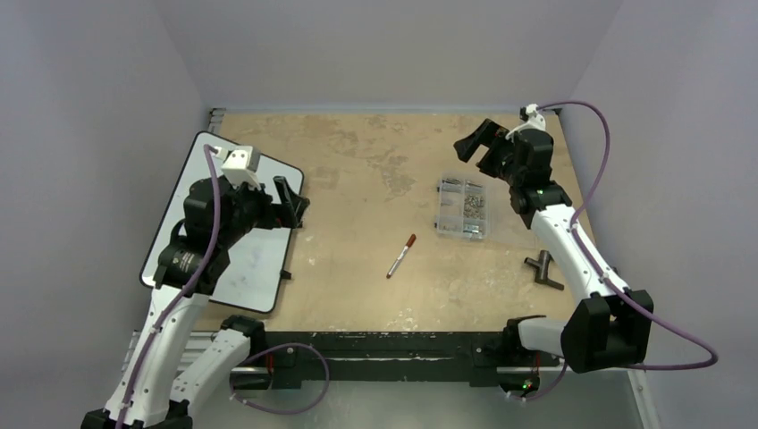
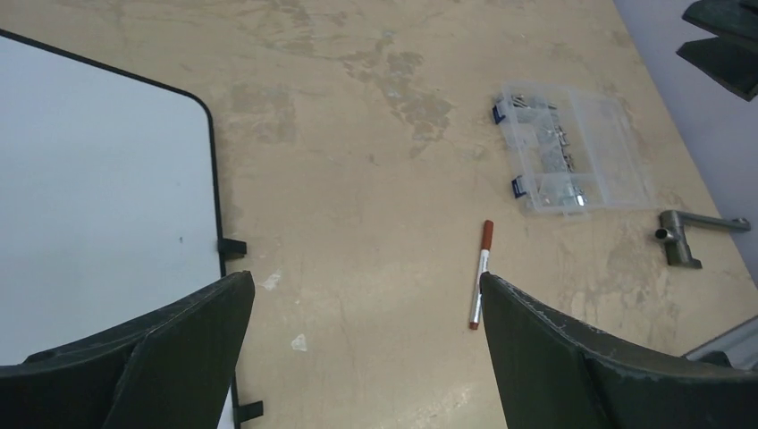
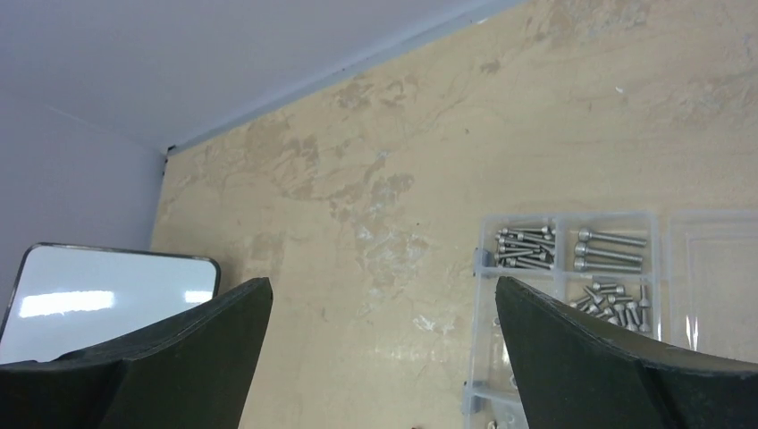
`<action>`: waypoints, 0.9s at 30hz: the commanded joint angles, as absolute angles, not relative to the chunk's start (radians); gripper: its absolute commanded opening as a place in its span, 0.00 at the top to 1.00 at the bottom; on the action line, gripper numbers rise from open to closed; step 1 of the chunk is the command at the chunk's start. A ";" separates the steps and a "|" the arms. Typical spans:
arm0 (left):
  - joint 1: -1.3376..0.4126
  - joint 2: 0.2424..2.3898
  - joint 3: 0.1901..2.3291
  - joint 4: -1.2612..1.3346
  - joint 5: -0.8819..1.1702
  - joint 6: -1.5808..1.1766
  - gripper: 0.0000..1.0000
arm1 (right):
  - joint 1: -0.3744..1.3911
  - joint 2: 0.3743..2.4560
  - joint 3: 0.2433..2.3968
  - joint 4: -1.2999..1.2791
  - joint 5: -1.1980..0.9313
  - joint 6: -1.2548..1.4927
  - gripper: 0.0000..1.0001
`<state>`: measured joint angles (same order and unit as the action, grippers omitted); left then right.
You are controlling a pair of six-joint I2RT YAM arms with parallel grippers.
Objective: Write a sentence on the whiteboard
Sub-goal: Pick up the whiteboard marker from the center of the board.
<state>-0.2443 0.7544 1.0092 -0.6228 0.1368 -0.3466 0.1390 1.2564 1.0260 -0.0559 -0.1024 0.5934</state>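
Worn tan table [image 1: 357, 170], grey walls on three sides. Whiteboard [image 1: 256, 268] lies flat at the table's left edge, blank where it shows, partly hidden by the left arm. Left hand [image 1: 293, 204] hovers over the board's right rim, fingers spread wide, holding nothing. Right hand [image 1: 481, 147] is raised toward the far right corner, also spread and empty. Red-capped marker [image 1: 401, 256] lies mid-table, apart from both hands. Clear box of screws [image 1: 463, 207] sits near the right arm.

No legible text, labels or numbers anywhere; whiteboard [image 2: 98, 197] surface blank.
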 commanded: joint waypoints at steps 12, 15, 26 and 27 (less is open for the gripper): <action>-0.590 1.109 1.089 -0.492 0.169 -0.344 0.15 | 0.140 1.182 1.008 -0.212 -0.089 0.522 0.01; -0.658 1.234 1.143 -0.476 0.145 -0.331 0.23 | 0.140 1.150 0.993 -0.228 -0.082 0.498 0.01; -0.797 1.665 1.372 -0.456 0.119 -0.289 0.37 | 0.140 1.038 0.938 -0.246 -0.076 0.394 0.01; -0.805 1.689 1.386 -0.455 0.117 -0.285 0.38 | 0.140 1.034 0.937 -0.247 -0.071 0.392 0.01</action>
